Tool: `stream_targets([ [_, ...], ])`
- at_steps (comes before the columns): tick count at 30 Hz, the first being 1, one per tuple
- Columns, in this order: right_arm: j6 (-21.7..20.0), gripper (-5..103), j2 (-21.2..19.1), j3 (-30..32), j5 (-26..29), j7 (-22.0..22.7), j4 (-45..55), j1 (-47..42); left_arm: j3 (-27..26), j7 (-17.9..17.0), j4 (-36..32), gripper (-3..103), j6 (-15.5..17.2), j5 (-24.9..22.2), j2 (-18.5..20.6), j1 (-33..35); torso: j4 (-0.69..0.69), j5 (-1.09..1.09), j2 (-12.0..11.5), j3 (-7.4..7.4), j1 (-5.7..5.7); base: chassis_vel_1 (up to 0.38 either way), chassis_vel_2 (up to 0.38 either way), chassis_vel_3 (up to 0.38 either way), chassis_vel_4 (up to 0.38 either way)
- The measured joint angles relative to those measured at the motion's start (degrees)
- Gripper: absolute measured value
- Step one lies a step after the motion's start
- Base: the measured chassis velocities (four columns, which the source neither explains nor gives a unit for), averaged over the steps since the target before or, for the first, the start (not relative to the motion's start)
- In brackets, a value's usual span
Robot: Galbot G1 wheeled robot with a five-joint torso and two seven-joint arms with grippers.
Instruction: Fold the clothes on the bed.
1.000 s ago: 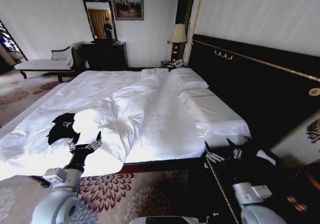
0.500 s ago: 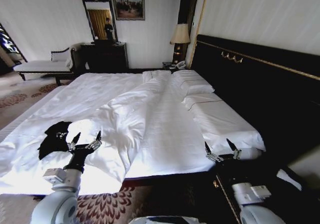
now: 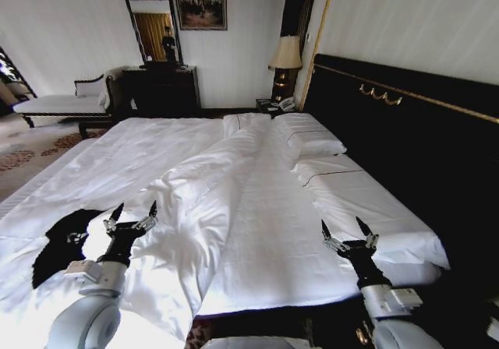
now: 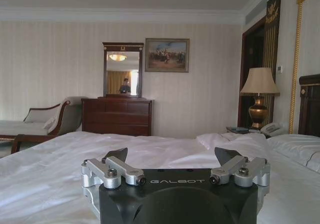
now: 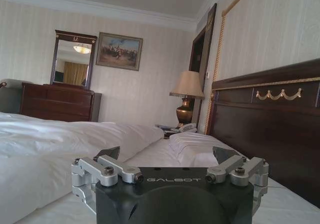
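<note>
Head view has shifted: we have closed on the bed (image 3: 257, 232), which puts its near edge under our arms. Our black T-shirt (image 3: 62, 244) lies crumpled just beside the left gripper (image 3: 132, 215), lettering unreadable; the right gripper (image 3: 346, 232) hovers well apart. Both keep their fingers spread, holding nothing.

One black T-shirt (image 3: 62, 244), one bed (image 3: 257, 232), two pillows (image 3: 312, 142).
</note>
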Motion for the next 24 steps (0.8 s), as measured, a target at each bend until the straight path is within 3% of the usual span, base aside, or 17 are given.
stream_targets([
  [24, -0.1, 100, 0.5, -0.7, -1.7, 0.8, -0.6, 0.2, 0.5, 0.0, 0.7, 99, -0.1, 0.2, -0.2, 0.1, -0.01, 0.01, 0.0, -0.02, -0.08, 0.006, -0.003, -0.008, 0.004],
])
